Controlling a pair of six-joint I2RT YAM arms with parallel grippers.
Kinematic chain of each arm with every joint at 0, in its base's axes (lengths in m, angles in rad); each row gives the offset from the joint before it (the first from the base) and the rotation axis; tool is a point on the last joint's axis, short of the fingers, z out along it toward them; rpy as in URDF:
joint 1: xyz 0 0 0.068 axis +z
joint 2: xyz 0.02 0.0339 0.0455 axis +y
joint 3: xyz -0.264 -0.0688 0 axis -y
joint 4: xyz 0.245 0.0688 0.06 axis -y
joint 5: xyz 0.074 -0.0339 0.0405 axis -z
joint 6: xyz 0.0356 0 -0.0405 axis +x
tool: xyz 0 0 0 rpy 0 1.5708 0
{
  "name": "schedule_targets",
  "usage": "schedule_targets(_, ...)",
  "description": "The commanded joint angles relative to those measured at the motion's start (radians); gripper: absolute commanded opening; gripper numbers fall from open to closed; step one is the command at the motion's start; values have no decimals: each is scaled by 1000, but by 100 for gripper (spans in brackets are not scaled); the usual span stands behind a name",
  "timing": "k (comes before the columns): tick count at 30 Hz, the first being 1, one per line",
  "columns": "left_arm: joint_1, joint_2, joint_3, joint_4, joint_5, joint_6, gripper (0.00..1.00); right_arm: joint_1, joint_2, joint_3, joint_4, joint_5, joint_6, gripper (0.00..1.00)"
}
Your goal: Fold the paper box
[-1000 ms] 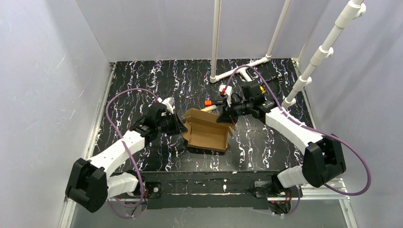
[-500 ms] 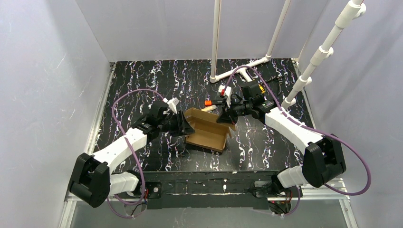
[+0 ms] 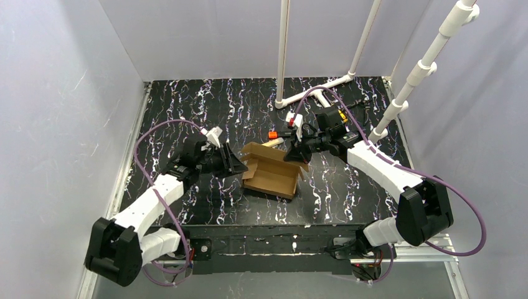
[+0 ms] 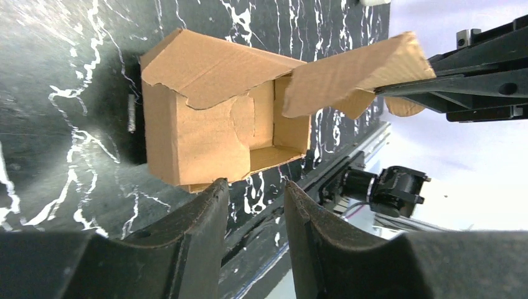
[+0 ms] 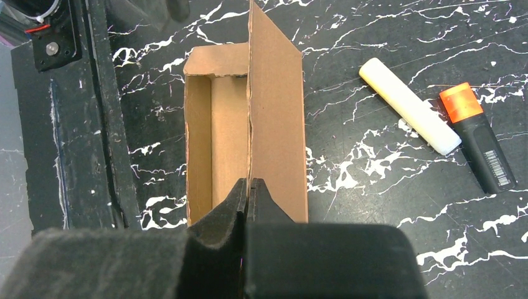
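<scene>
Half done at most, by my judgement | paper box point(image 3: 273, 175) lies just nearside of orange marker point(image 3: 272, 134); walls up; lid open, tabs untucked | right gripper point(image 5: 249, 187) pinches its upright panel | left gripper point(image 4: 255, 187) parted, empty, beside it

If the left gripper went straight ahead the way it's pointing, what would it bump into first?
Most likely the paper box: its side wall sits just ahead of the open left gripper, though how close is hard to judge.
</scene>
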Motion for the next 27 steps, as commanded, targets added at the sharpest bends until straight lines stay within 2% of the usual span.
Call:
schedule_targets(1,20,-78,94,-195,-85,120,37,4,-12,1,-20,-1,-26,1)
schedule_targets(4,26,-51,89,-216,-95,169,40,4,-15,1,-23,-12,-32,1)
schedule_targets(10,27,46,21,-31,-1,140,51,4,-13,6,-28,-21,-33,1)
schedule_targets(15,21,103,-21,88,26,89,52,4,-5,11,-30,-32,-32,1)
schedule_targets(24,-26,218,-2,86,-76,55,53,7,5,15,-31,-40,-32,1)
schedule_targets(27,-46,259,13,72,-110,55,48,9,6,18,-36,-41,-34,1)
